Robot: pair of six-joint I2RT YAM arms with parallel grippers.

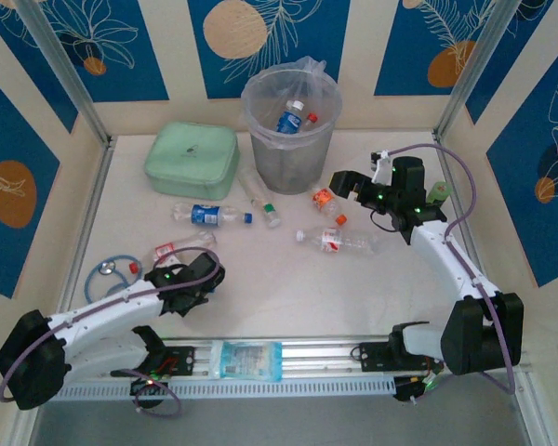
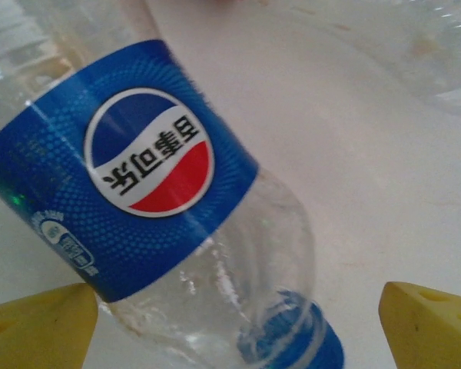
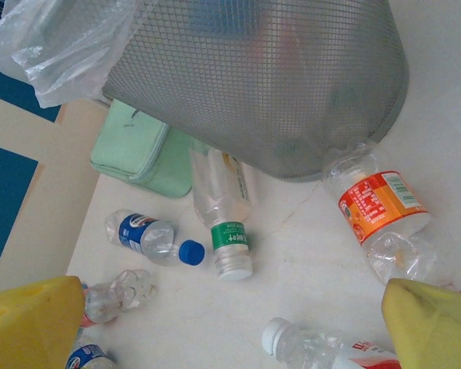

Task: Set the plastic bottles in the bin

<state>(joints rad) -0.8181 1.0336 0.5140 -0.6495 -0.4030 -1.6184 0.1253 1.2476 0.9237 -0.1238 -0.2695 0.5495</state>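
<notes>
Surface: white tabletop (image 1: 288, 297), cream and blue panel walls around it.
Bin: tall round grey bucket with clear bag liner (image 1: 293, 153), far centre; blue-labelled bottle inside (image 1: 291, 119).
Loose bottles: clear plastic bottles (image 1: 339, 242) lie scattered before the bin.
Left gripper (image 2: 230, 327): jaws spread wide either side of a clear blue-capped Pepsi bottle (image 2: 138, 177), not clamped.
Right gripper (image 3: 230, 323): jaws wide, empty, over an orange-labelled bottle (image 3: 384, 211) just beside the bin.

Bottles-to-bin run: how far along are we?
Done: at least one blue-label bottle sits in the bin. In hand: nothing gripped; left gripper is open astride a Pepsi bottle, right gripper open near the bin. Left: that Pepsi bottle plus five loose on the table, from the green-label one to the orange-label one.
</notes>
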